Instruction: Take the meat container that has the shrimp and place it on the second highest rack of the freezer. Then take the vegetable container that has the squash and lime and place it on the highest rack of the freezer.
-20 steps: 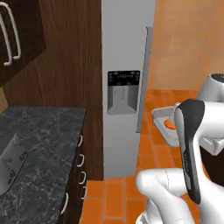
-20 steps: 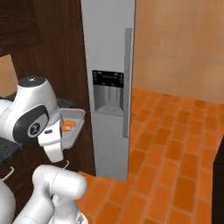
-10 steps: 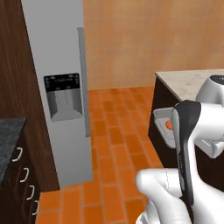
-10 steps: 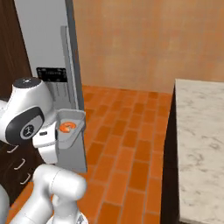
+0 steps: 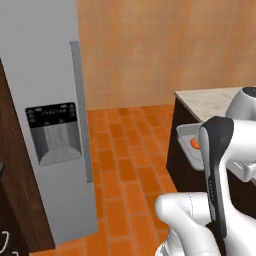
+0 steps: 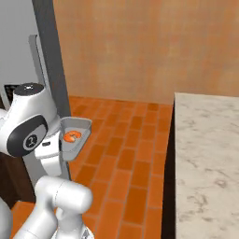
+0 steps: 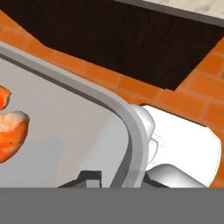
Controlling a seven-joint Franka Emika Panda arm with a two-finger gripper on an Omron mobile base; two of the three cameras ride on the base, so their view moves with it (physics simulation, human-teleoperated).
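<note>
My gripper (image 7: 124, 177) is shut on the rim of the grey meat container (image 7: 131, 127), one finger on each side of the rim. The orange-red shrimp (image 7: 11, 131) lies inside it. From the base, the container (image 5: 186, 134) with the shrimp (image 5: 195, 144) hangs level beside my arm, above the floor, also seen as the container (image 6: 79, 125) holding the shrimp (image 6: 71, 136). The tall light-grey freezer (image 5: 45, 90) stands at the left with its door closed and its bar handle (image 5: 80, 110) facing me. The vegetable container, squash and lime are out of view.
A marble-topped counter (image 6: 205, 154) with dark sides stands on the right, close to the held container. Dark wood cabinets (image 5: 15, 200) stand to the left of the freezer. A dispenser panel (image 5: 52, 132) sits in the door. Orange brick floor (image 5: 125, 165) lies open between freezer and counter.
The whole view has swung as the base turned: the freezer slid to the left and the marble counter came in on the right. The container stays in my grip.
</note>
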